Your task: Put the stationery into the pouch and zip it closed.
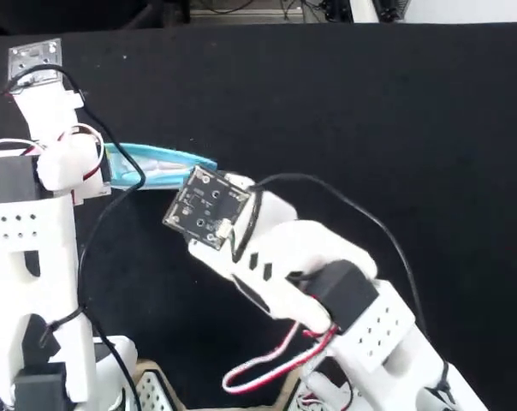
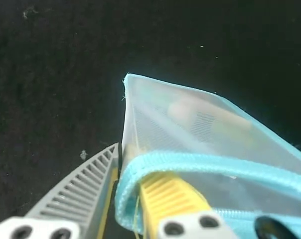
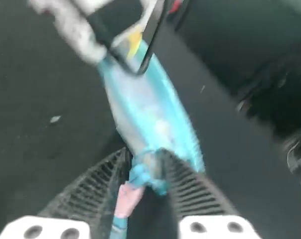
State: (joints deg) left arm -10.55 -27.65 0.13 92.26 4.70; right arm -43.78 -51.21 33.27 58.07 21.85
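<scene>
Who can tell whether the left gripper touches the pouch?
Touching. In the left wrist view the left gripper pinches a corner of the pouch between its fingers.

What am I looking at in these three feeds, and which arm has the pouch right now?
Two white robot arms stand at a black table. The high view looks down on both arms. Each wrist view rides on one arm and looks along its tool. The light blue mesh pouch is held between them: the left tool pinches one end, and the right tool is partly open around the other. Something pale shows through the mesh, but I cannot tell what it is.
</scene>
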